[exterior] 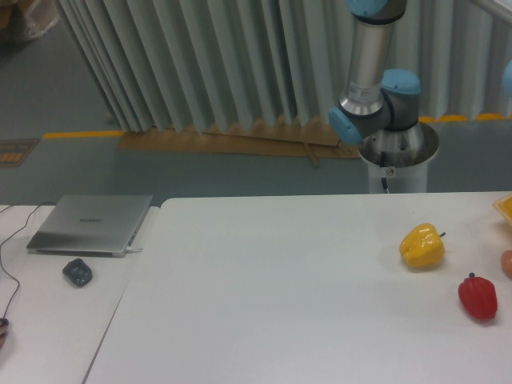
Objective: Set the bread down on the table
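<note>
Above the top edge of the frame the arm's upper end runs out of sight, so the gripper itself is not in view and how its jaws stand, or whether they hold anything, cannot be told. What does show of the UR5e arm (374, 72) is a silver tube rising to a blue joint at the top of the picture, a grey and blue elbow joint below it, and a round silver base standing on a white pedestal just behind the far edge of the table (264, 288).

On the white tabletop, toward its right side, a yellow bell pepper (422, 246) lies on its side with its stem pointing right. Nearer the camera and further right lies a red pepper (478, 297), apart from the yellow one. At the right border two things are cut off: a yellow-orange corner (505, 208) near the far edge, and below it a small pale orange-tan rounded shape (507, 262), too little of it visible to say whether it is the bread.

Left of the table stands a narrower white desk (48, 320) bearing a closed grey laptop (90, 224), a dark mouse (78, 273) just in front of it, and a thin black cable (8, 272). Behind everything hang pale pleated curtains (200, 64) over a grey-green floor with a yellow line (80, 134).
</note>
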Controlling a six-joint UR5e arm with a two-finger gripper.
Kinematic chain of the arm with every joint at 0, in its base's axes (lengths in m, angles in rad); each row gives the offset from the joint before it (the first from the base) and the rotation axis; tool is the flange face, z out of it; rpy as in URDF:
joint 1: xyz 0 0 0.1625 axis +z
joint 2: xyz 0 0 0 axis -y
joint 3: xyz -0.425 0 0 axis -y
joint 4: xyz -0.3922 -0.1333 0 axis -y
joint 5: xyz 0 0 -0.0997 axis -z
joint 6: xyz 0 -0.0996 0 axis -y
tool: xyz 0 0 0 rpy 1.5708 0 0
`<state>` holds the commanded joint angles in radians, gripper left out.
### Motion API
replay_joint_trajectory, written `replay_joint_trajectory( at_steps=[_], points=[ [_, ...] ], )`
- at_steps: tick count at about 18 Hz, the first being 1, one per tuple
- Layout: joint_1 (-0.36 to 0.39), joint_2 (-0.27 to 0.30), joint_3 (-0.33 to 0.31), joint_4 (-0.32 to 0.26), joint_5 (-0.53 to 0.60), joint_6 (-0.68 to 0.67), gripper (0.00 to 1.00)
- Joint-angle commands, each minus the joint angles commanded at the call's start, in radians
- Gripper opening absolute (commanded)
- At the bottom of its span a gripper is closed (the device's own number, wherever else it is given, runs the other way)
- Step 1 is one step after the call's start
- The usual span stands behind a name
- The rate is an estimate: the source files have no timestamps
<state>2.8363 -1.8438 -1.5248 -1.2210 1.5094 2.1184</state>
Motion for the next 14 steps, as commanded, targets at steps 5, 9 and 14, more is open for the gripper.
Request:
replay_joint_trajectory(
  at_steps=[5,9,14],
  points=[
    [0.002,-0.011,0.003,0.000,0.000,0.003,1.00],
    [0.000,-0.005,0.000,0.000,0.000,0.000,1.00],
    [0.003,-0.005,-0.003,0.005,0.000,-0.012,1.00]
  ],
)
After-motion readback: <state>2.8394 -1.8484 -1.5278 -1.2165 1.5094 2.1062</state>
